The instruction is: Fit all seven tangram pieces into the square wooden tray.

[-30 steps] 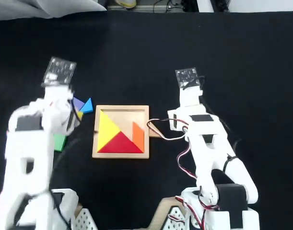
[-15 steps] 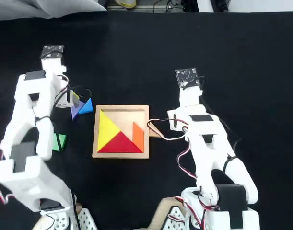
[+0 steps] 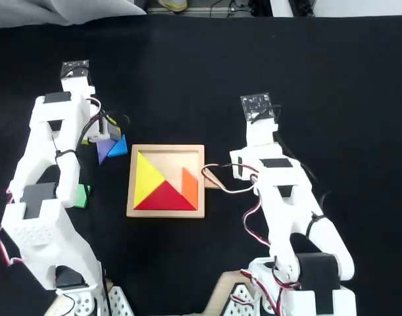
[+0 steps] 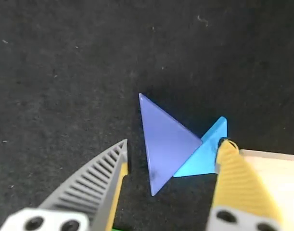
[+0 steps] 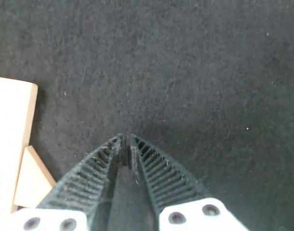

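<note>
A black counter [image 3: 332, 79] fills the high view, with a pale cloth [image 3: 69, 10] bunched at its far edge. The square wooden tray [image 3: 166, 149] lies between the 2 arms. It holds 3 pieces: a yellow triangle [image 3: 147, 178], a red triangle [image 3: 164, 198] and an orange piece [image 3: 189, 185]. The rest of its floor is bare wood. Well to the tray's left, a green piece [image 3: 81, 195] lies partly under the left arm [image 3: 52, 151]. A purple triangle [image 3: 104, 151] and a blue triangle [image 3: 120, 145] sit together near the tray's far left corner. The left hand [image 3: 103, 135] hangs just above them, though from here its fingers blur into cables. The right arm [image 3: 276, 181] stands just beside the tray's right side.

The left wrist view settles what the high view leaves unclear. The left hand's fingers are spread wide apart and grip nothing. The purple triangle lies flat between them, with 1 corner touching the blue triangle. The blue triangle sits against the yellow finger [image 4: 233, 168], and a corner of the tray shows beyond that finger.

The right wrist view has the right hand [image 5: 126, 139] pressed together, empty, over bare counter. The tray's edge is off to the side, and a small pale wooden triangle [image 5: 31, 183] lies just beside it.
</note>
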`<state>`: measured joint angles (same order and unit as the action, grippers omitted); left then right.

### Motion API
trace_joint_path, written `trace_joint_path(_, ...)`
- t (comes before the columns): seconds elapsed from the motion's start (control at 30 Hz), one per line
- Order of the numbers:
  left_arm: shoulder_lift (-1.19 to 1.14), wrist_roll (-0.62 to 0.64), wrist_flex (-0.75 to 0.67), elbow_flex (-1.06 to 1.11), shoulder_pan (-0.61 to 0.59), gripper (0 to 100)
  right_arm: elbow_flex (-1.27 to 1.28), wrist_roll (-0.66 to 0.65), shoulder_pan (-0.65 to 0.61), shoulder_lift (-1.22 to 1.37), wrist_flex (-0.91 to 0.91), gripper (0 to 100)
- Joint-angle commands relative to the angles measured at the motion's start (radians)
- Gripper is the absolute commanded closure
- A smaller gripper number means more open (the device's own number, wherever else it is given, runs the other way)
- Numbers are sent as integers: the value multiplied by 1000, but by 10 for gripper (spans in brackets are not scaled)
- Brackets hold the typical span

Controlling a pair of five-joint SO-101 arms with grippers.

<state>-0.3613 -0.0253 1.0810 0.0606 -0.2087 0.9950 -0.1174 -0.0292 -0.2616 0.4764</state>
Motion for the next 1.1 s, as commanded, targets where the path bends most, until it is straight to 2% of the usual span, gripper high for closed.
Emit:
trace_joint_path(0.0,9,18,-12,-45,18,701,-1,-9,14,-53,-21,983)
trace_joint_path(0.3,-150,20,0,-128,-28,702,-1,-9,14,-53,-21,983)
trace_joint_path(0.43,-207,20,94,-245,-68,702,-1,-9,14,-53,-21,983)
trace_joint_path(0.63,-216,9,180,-291,-107,702,-1,-9,12,-53,-21,983)
trace_joint_path(1.07,-210,20,187,-366,-134,701,-1,-9,12,-53,-21,983)
